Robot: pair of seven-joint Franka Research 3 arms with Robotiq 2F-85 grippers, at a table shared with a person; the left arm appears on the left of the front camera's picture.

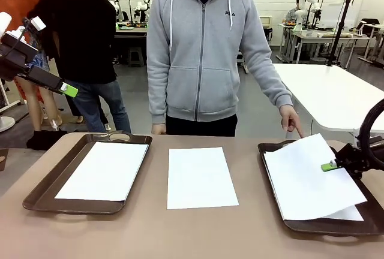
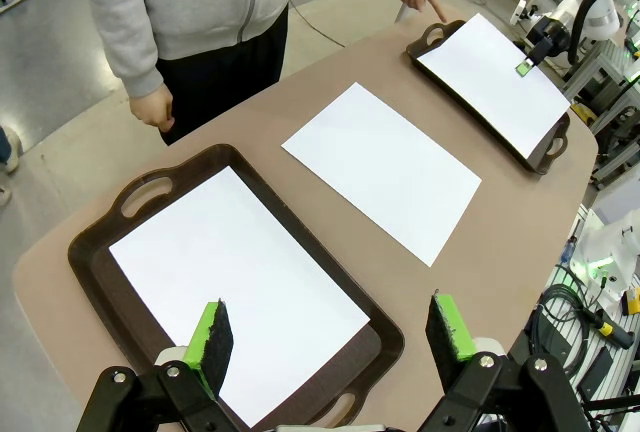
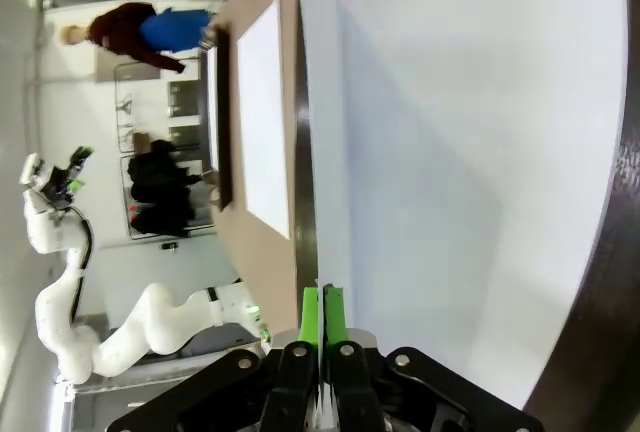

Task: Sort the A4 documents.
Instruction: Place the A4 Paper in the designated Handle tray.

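Note:
Three places hold A4 documents. One sheet (image 1: 102, 171) lies flat in the left brown tray (image 1: 42, 193). Another sheet (image 1: 200, 178) rests on the bare table in the middle. Over the right tray (image 1: 324, 228) a third sheet (image 1: 306, 178) sits skewed and slightly lifted, with my right gripper (image 1: 329, 166) shut on its right edge; a further sheet (image 1: 351, 214) peeks out beneath it. The right wrist view shows that gripper (image 3: 322, 312) pinching the sheet (image 3: 450, 152). My left gripper (image 1: 69, 90) hangs open high at the left, above the left tray's sheet (image 2: 235, 287) in the left wrist view (image 2: 330, 337).
A person in a grey hoodie stands at the far side, one hand (image 1: 292, 124) pointing down at the right tray's far corner. Bare table lies between the trays and along the front edge. Another white table (image 1: 336, 94) stands behind at the right.

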